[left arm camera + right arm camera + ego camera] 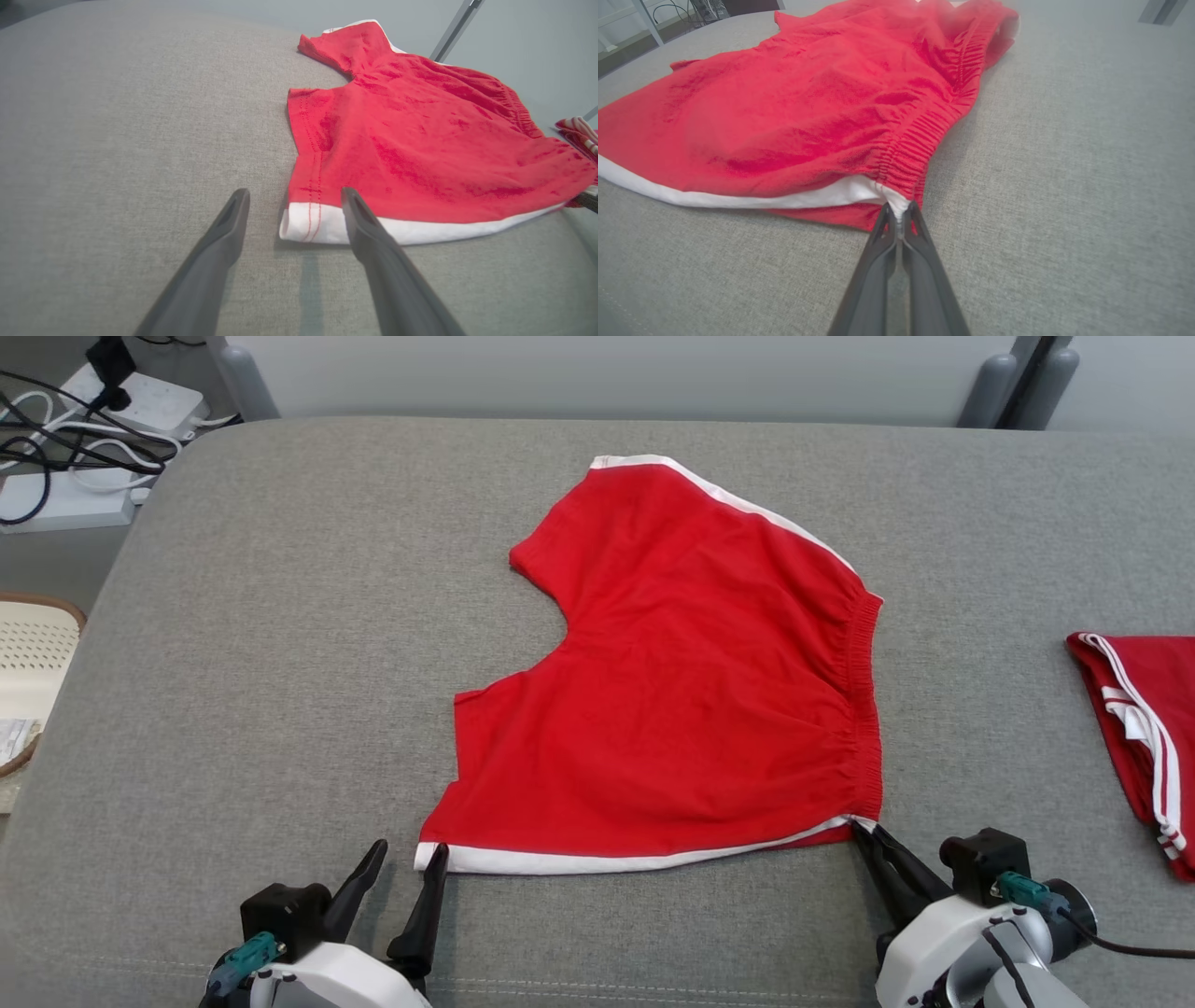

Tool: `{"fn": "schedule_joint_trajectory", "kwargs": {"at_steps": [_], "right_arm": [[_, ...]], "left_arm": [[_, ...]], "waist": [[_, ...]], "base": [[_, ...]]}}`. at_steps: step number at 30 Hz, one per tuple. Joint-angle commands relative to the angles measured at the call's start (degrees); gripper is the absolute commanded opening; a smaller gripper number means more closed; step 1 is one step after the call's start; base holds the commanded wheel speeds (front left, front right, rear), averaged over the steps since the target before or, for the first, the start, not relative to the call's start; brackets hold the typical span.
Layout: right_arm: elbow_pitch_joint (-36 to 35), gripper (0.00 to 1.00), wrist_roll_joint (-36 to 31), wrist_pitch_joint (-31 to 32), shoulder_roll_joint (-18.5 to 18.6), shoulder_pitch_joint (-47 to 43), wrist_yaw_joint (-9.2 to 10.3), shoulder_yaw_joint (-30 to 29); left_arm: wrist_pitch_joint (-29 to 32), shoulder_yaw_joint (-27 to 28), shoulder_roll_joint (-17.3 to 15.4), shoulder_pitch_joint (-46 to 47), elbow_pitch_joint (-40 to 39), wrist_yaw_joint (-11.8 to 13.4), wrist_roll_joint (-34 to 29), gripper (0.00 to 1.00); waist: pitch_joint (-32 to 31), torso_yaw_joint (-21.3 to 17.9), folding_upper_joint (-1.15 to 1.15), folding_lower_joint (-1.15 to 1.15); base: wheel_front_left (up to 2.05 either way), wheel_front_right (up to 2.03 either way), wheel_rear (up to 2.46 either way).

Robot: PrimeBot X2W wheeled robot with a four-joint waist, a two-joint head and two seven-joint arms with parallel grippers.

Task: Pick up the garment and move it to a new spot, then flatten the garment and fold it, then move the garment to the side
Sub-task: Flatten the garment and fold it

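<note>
The garment (681,691) is a pair of red shorts with white side stripes, spread flat on the grey table (280,616). My right gripper (861,831) is shut on its near waistband corner; the right wrist view shows the white trim of the garment (831,112) pinched between the right gripper (899,212) fingertips. My left gripper (408,849) stands open at the near hem corner. In the left wrist view the left gripper (294,198) straddles the white-edged corner of the garment (420,140), one finger over the cloth and one over bare table.
A second red garment (1144,737) with white stripes lies folded at the table's right edge. Left of the table sit a pale basket (28,663) and power strips with cables (84,439). Bare grey cloth spreads across the table's left half.
</note>
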State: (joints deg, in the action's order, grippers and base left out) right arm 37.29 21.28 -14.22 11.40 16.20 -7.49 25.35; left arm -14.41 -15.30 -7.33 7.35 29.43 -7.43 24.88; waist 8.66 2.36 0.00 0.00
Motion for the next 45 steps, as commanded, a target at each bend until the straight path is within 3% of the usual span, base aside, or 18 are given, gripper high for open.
{"fn": "schedule_joint_trajectory", "kwargs": {"at_steps": [1, 12, 14, 16, 18, 20, 22, 31, 45], "right_arm": [[-1.5, 0.0, 0.1, -0.8, 0.4, 1.6, 0.0, 1.5], [-2.2, 0.0, 0.1, -0.8, 0.0, 3.1, 0.0, 2.9], [-2.3, 0.0, 0.1, -0.8, 0.0, 3.2, 0.0, 2.9], [-2.2, 0.0, 0.2, -0.8, 0.0, 3.3, 0.0, 2.8], [-2.2, 0.0, 0.3, -0.8, 0.0, 3.5, 0.0, 2.8], [-2.0, 0.0, 0.4, -0.8, 0.0, 3.6, 0.0, 2.9], [-1.9, 0.0, 0.6, -0.8, 0.0, 3.7, 0.0, 3.0], [-1.3, 0.0, 1.7, -0.8, 0.3, 3.3, 0.0, 3.5], [-3.0, 0.0, 8.3, -0.8, 4.8, -3.6, 0.0, 9.7]], "left_arm": [[-0.6, 0.7, -1.8, 2.8, -0.2, -0.1, 2.3, 1.0], [-0.6, -3.0, -3.6, 4.8, 2.5, -0.1, 8.0, 1.0], [-0.6, -3.3, -3.9, 5.0, 2.5, -0.1, 8.4, 0.69], [-0.6, -3.5, -3.9, 4.8, 2.5, -0.1, 8.5, 0.49], [-0.6, -3.8, -3.9, 4.6, 2.3, -0.1, 8.9, 0.42], [-0.6, -4.6, -3.8, 4.4, 2.4, -0.1, 9.8, 0.15], [-0.6, -5.7, -3.9, 4.3, 2.6, -0.1, 11.2, 0.0], [-0.6, -8.7, -5.3, 3.7, 3.3, -0.1, 15.8, 0.0], [-0.6, -6.9, -5.4, -2.7, 5.9, -0.1, 13.8, 0.0]], "waist": [[0.9, -1.3, 0.0, 0.0], [2.5, -3.2, 0.0, 0.0], [2.6, -3.3, 0.0, 0.0], [2.6, -3.3, 0.0, 0.0], [2.5, -3.4, 0.0, 0.0], [2.3, -3.4, 0.0, 0.0], [2.1, -3.4, 0.0, 0.0], [-0.2, -3.6, 0.0, 0.0], [-8.5, -2.8, 0.0, 0.0]], "base": [[0.0, 0.0, 0.0], [0.0, 0.0, 0.0], [0.0, 0.0, 0.0], [0.0, 0.0, 0.0], [0.0, 0.0, 0.0], [0.0, 0.0, 0.0], [0.0, 0.0, 0.0], [0.0, 0.0, 0.0], [0.0, 0.0, 0.0]]}}
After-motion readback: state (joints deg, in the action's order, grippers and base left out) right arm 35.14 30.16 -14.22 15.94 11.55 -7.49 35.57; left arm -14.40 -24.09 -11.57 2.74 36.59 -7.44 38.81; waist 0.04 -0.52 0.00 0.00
